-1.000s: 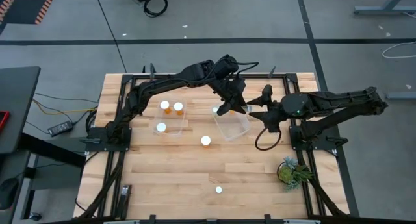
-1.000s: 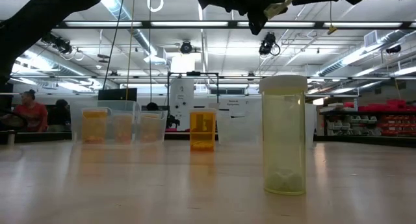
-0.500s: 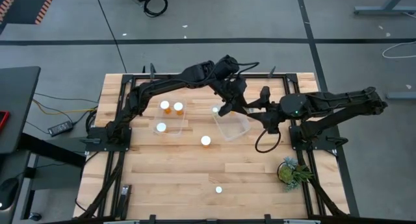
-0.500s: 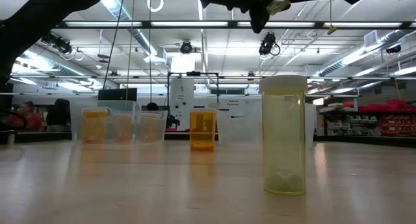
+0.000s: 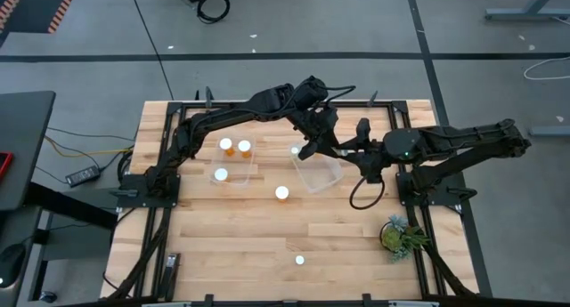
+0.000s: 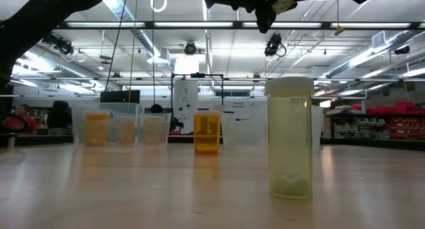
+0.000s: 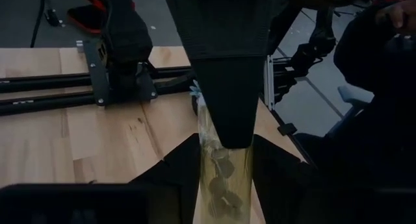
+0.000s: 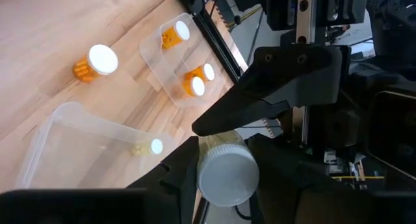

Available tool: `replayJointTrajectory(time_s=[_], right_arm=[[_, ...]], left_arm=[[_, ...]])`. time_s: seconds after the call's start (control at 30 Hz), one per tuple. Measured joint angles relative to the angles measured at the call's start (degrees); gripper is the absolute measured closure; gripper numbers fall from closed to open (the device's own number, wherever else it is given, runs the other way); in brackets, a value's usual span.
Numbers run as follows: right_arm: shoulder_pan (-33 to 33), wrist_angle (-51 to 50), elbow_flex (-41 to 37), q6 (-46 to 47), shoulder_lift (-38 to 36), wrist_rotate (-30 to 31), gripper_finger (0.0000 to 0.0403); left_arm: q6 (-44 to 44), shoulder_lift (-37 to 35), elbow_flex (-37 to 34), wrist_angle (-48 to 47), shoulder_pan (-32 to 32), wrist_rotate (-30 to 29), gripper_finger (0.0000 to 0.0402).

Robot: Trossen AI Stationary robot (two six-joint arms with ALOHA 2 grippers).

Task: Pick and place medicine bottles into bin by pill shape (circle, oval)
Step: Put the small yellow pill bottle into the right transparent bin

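**Clear plastic bottle gripped at both ends over the bin**

Translucent and pale yellow, a small white-capped pill bottle [image 8: 227, 174] hangs in the air between the two arms, above the far edge of the clear, rectangular plastic bin [image 5: 322, 175] at the table's middle right. The left gripper [image 5: 313, 143] has its fingers pressed against the bottle's body, and the pills show through the wall in the left wrist view. The right gripper [image 5: 354, 145] pinches the same bottle at the cap end. This looks like a hand-over in mid-air.

A second clear bin [image 8: 156, 52] to the left holds three orange bottles. One pale capped bottle [image 5: 295, 150] lies at the near bin's corner. A loose orange bottle [image 5: 282, 192] and a pale yellow bottle [image 6: 289, 139] stand on the wooden table [image 5: 223, 236].

The danger lies in the release. If one gripper lets go before the other's hold is firm, the smooth bottle may slip and fall. If both pull while clamped, it may twist, tilt, or land in the bin unsorted.
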Motion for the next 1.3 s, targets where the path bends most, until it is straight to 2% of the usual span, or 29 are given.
replayJointTrajectory(time_s=[0.33,0.5,0.67,0.87,1.03,1.3], right_arm=[[0.00,-0.37,0.00,2.36,-0.15,0.69,0.0271],[-0.02,-0.33,0.00,5.80,-0.15,2.30,0.0268],[-1.05,-0.31,0.00,11.03,1.60,2.59,0.0267],[-3.58,-0.81,0.00,15.79,7.42,1.98,0.0267],[-6.03,-0.92,0.00,18.82,12.08,-2.09,0.0268],[-9.70,-2.36,0.00,27.01,18.51,-9.06,0.0269]], left_arm=[[5.14,-2.63,0.07,-1.25,2.63,-0.45,0.0177],[9.35,-6.04,0.09,-4.82,4.68,-4.70,0.0156],[13.04,-9.96,0.09,-7.34,5.73,-11.52,0.0170],[16.62,-13.74,0.07,-9.74,4.45,-21.44,0.0205],[18.16,-15.23,0.07,-13.44,2.23,-29.40,0.0236],[16.79,-14.17,-0.03,-19.54,-0.46,-30.49,0.0274]])
